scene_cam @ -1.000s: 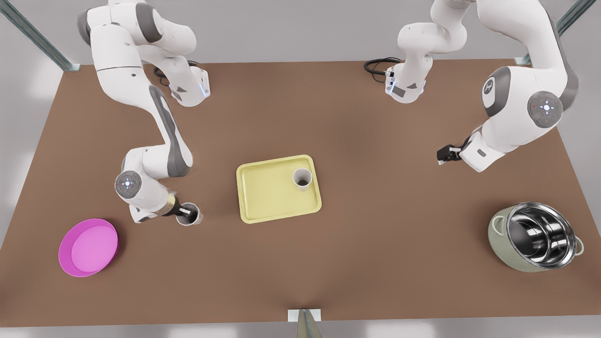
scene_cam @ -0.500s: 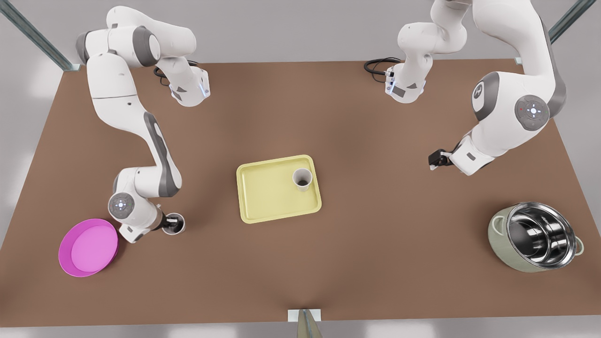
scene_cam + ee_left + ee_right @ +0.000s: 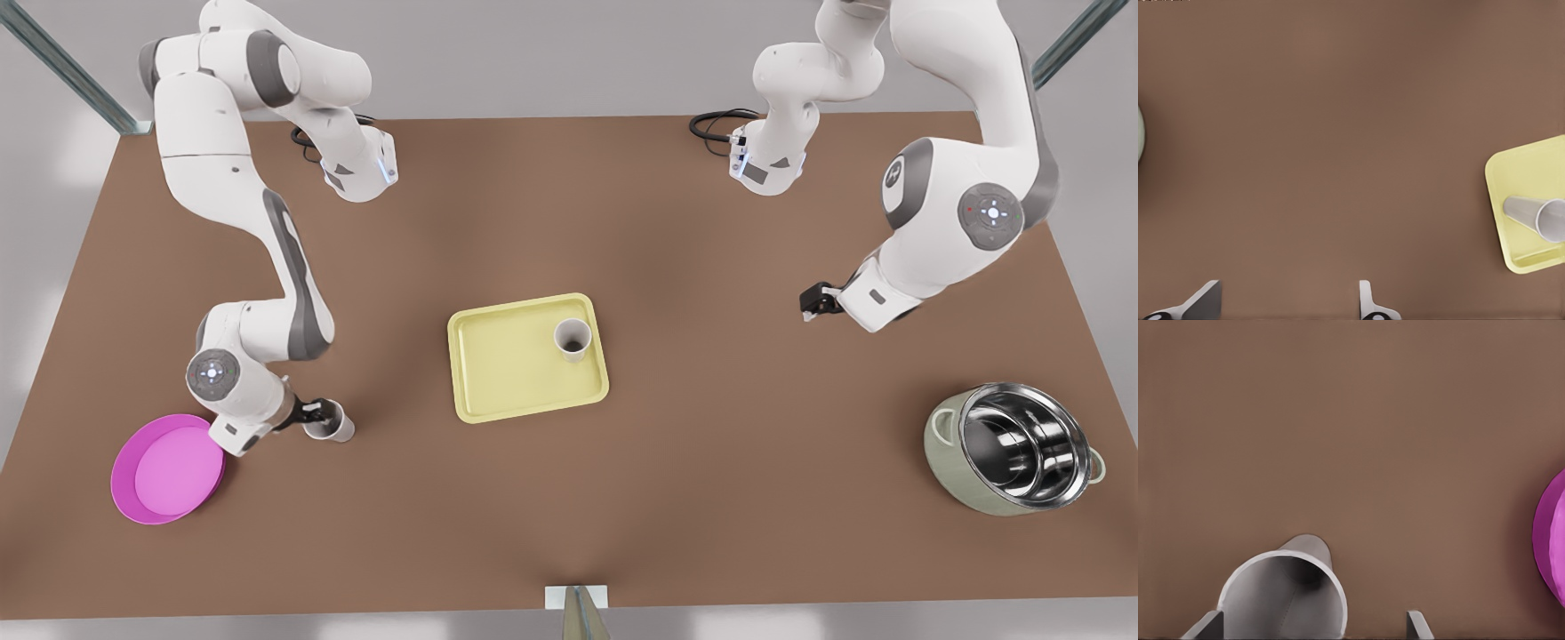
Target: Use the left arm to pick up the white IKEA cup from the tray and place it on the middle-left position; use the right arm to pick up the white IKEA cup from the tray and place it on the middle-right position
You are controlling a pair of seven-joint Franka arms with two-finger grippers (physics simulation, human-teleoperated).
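One white cup (image 3: 573, 339) stands in the far right corner of the pale yellow tray (image 3: 507, 373) at the table's middle. The left wrist view shows this cup (image 3: 1538, 217) and the tray (image 3: 1531, 173) off to the right of my left gripper (image 3: 1286, 303). That left gripper (image 3: 811, 302) hovers open and empty on the front view's right. A second white cup (image 3: 336, 430) sits on the bare brown table at the front view's left. My right gripper (image 3: 318, 416) is at this cup (image 3: 1281, 597), open, with one finger (image 3: 1205, 623) beside it and the other standing apart.
A round magenta dish (image 3: 167, 468) lies close to the right gripper, and its edge (image 3: 1553, 547) appears in the right wrist view. A steel-lined pot (image 3: 1013, 449) stands at the front view's right. Bare tabletop surrounds the tray.
The right gripper carried its cup toward the front view's left, close to the magenta dish, and its fingers now stand apart around it. The left gripper drifted slightly toward the tray.
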